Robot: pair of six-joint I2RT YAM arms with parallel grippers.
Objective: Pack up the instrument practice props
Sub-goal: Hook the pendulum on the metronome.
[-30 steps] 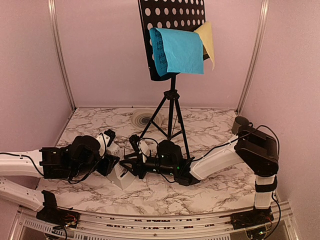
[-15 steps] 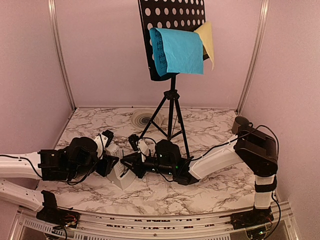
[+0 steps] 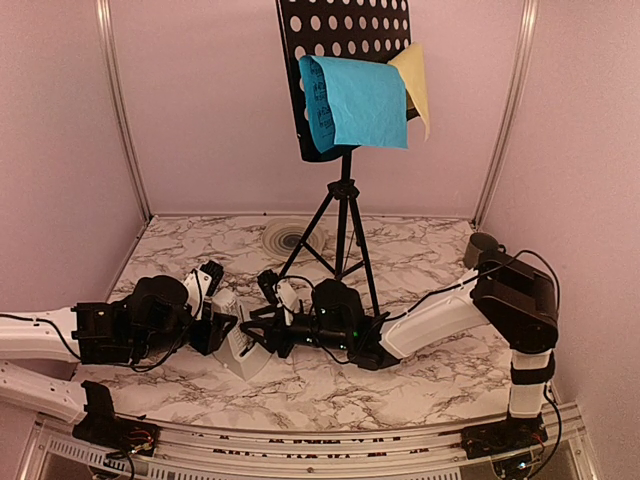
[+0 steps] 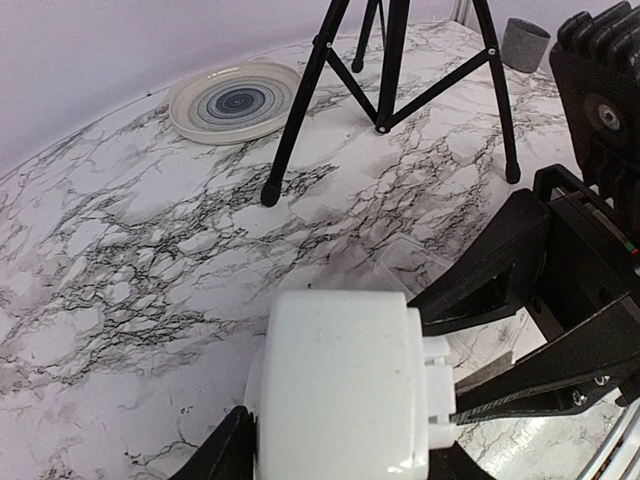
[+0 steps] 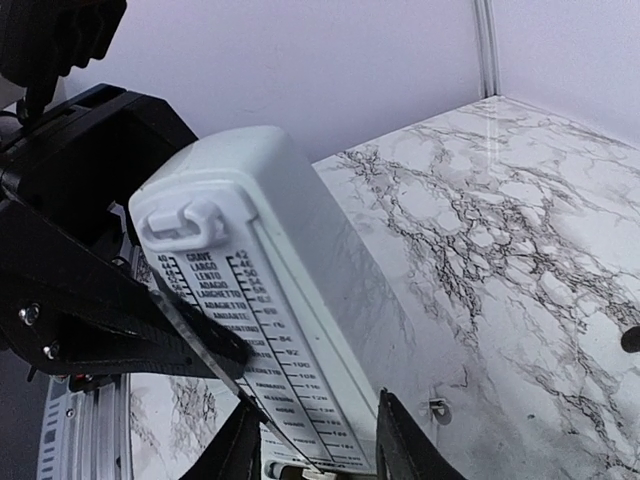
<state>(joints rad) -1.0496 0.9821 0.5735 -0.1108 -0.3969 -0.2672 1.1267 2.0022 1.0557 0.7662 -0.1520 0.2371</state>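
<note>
**Both grippers at the metronome, stand still loaded**

The left gripper (image 3: 222, 325) was clamped on the white metronome (image 4: 340, 390), with a black finger showing at each lower flank of its body in the left wrist view. The right gripper (image 3: 258, 332) faced it from the other side, its two fingers at the metronome's scale face, below its narrow top. I could not tell whether they pressed on it or only straddled it. The metronome sat low over the marble table (image 3: 420, 250), front and centre between the two wrists, with its tempo scale turned toward the right wrist camera.

The ringed plate (image 4: 235, 100) lay flat behind the tripod legs. The dark mug (image 4: 524, 42) stood at the far right, and I could not see into it.

Compared with a second earlier, the left wrist had shifted slightly left and toward the front, while the metronome had barely moved. The music stand (image 3: 340, 40) had not moved. The blue page (image 3: 365, 100) was still draped over its desk, with the yellow page (image 3: 418, 75) behind it on the right.

The metronome's base was cut off in both wrist views, and the stand's top edge ran out of the overhead view. A faint clear shape (image 4: 408, 262) on the marble just beyond the metronome was too indistinct to identify.
</note>
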